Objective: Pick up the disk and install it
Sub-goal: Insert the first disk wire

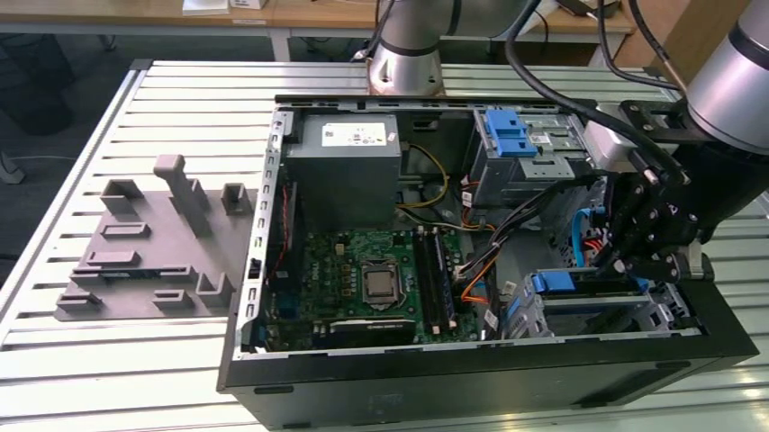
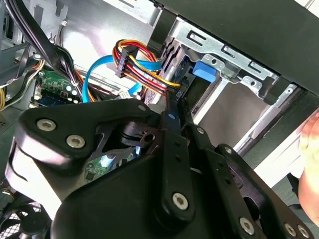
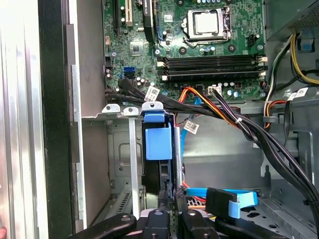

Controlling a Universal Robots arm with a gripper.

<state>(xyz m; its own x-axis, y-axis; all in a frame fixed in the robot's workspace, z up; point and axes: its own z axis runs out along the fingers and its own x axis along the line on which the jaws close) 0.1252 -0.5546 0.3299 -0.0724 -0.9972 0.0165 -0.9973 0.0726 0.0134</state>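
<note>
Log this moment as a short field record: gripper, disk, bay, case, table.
gripper: gripper down inside the case at the drive bay, closed on the disk's edge
disk: disk standing on edge in the bay, blue carrier tab showing
bay: metal drive bay at the exterior view's right front corner
case: open computer case, motherboard exposed
table: slatted table, grey fixture beside the case

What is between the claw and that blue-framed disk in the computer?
Nothing visible. The claw sits right at the disk, which stands edge-on in the drive cage. Cables run beside it, not between them.
</note>
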